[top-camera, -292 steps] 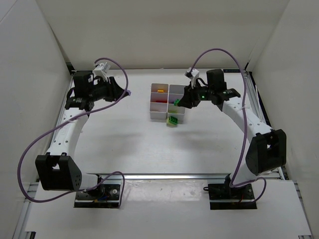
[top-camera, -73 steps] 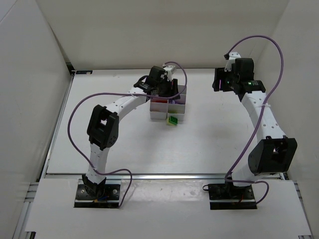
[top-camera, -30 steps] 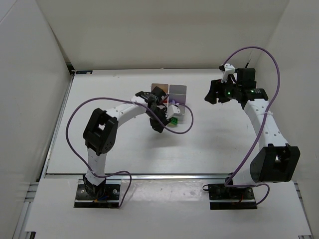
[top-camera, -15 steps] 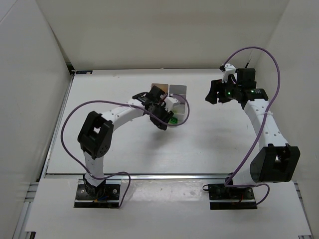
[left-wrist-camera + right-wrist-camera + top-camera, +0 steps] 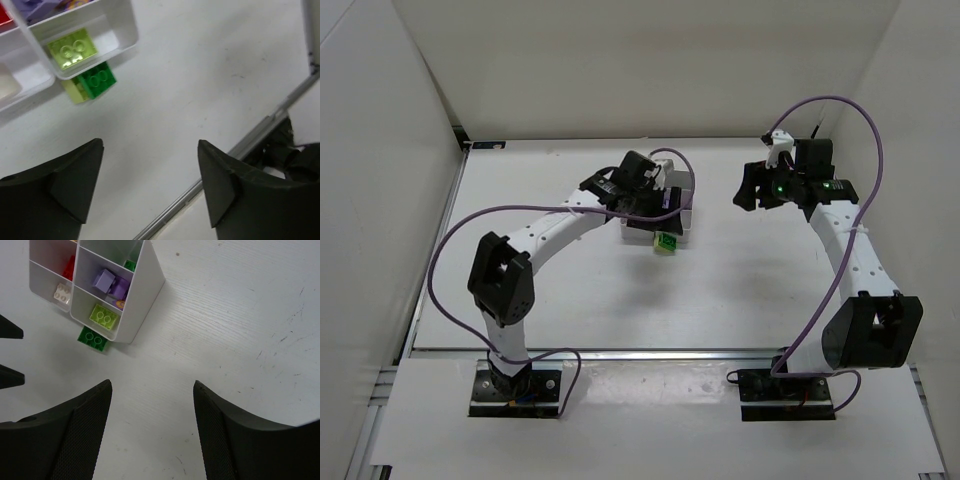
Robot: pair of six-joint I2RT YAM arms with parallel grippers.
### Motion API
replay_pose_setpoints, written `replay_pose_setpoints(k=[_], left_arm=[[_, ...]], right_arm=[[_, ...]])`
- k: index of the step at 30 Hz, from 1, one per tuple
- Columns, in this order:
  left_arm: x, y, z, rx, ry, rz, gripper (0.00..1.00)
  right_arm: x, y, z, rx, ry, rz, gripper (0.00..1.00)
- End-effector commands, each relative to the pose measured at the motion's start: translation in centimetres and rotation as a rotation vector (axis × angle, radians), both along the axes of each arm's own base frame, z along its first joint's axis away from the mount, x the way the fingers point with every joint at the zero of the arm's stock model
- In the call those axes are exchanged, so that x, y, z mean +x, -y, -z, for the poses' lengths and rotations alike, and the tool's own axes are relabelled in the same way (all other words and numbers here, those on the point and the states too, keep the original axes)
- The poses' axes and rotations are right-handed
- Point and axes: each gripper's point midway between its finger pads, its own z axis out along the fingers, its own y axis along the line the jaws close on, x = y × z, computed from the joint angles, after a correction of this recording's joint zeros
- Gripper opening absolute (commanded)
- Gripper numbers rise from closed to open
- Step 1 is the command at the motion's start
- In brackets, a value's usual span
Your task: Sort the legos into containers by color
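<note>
Left gripper [image 5: 150, 146] wide open, empty. At 11 o'clock from it: 1 dark green lego [image 5: 97, 80] just outside the containers [image 5: 131, 40]. Right gripper [image 5: 152, 385] farther off, open too.

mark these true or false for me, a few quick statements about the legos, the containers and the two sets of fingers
1. A dark green lego lies on the table, outside the containers. True.
2. The left fingers are clamped on a lego. False: they stand apart with nothing between them.
3. A lime lego sits in a corner cell. True.
4. The purple legos lie loose on the table. False: they are in the cell next to the lime one.
5. The right fingers are apart and hold nothing. True.
</note>
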Motion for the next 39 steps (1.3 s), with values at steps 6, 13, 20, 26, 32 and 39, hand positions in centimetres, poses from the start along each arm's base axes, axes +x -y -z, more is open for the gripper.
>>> replay_pose_setpoints(k=[6,13,20,26,32,39], left_arm=[[0.8,-0.1,4.1,0.098,-0.093,-0.24,0.99],[3.0,-0.4,6.6,0.198,0.002,-0.341,0.86],[4.6,-1.8,9.1,0.298,0.046,-0.419,0.76],[5.6,-1.8,9.7,0.321,0.07,-0.444,0.64],[6.0,-1.6,9.7,0.322,0.082,-0.444,0.58],[6.1,-1.6,9.7,0.322,0.086,-0.445,0.32]], right_arm=[[-1.1,0.3,-1.1,0.008,0.02,0.018,0.7],[-1.6,0.5,-0.8,0.007,0.019,0.027,0.7],[-1.7,1.3,-0.7,0.015,0.014,0.041,0.7],[-1.9,1.8,-0.4,0.021,0.004,0.053,0.7],[-2.4,1.6,-0.2,0.031,-0.002,0.044,0.7],[-2.7,1.4,-0.1,0.043,-0.007,0.044,0.7]])
